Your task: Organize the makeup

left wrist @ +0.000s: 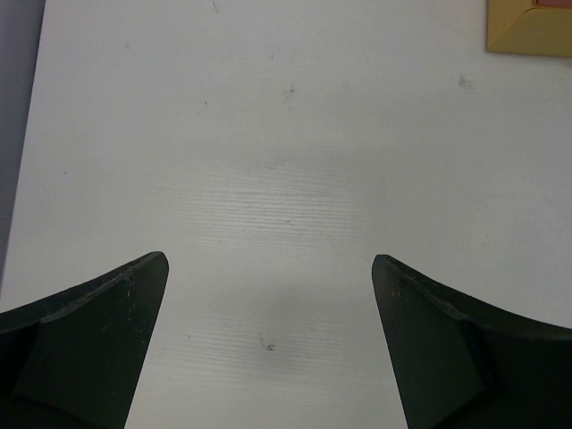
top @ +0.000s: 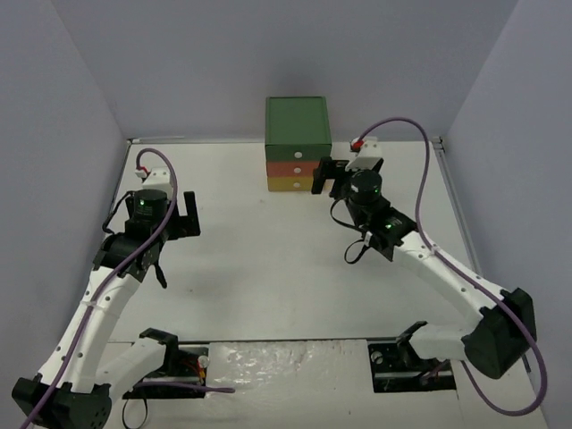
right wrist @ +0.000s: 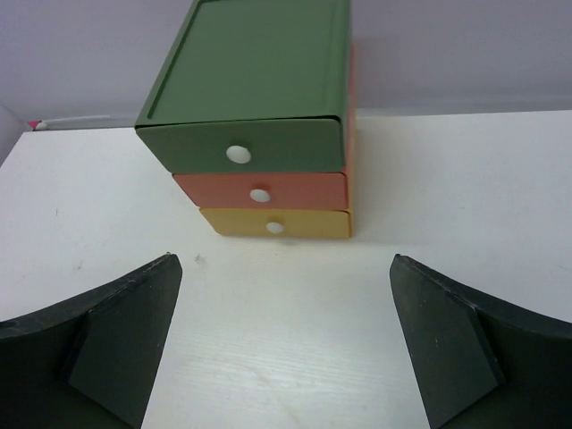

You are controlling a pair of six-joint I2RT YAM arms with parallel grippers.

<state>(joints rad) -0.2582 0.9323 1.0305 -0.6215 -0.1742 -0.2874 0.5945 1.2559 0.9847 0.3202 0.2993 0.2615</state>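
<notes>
The white table [left wrist: 295, 161] is matt and faintly grained, the green, orange and yellow drawer box [right wrist: 259, 80] smooth and matt, the right gripper [right wrist: 286, 261] dull black.

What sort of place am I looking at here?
Probably a robot test booth in a lab: a left arm and right arm bolted to a white table, plain grey walls closing it in, one small drawer box at the back.

Drawer box [top: 298, 143] stands at table's [top: 268, 268] far edge (centre) — right gripper [right wrist: 284, 259] nearby, rightward.
</notes>
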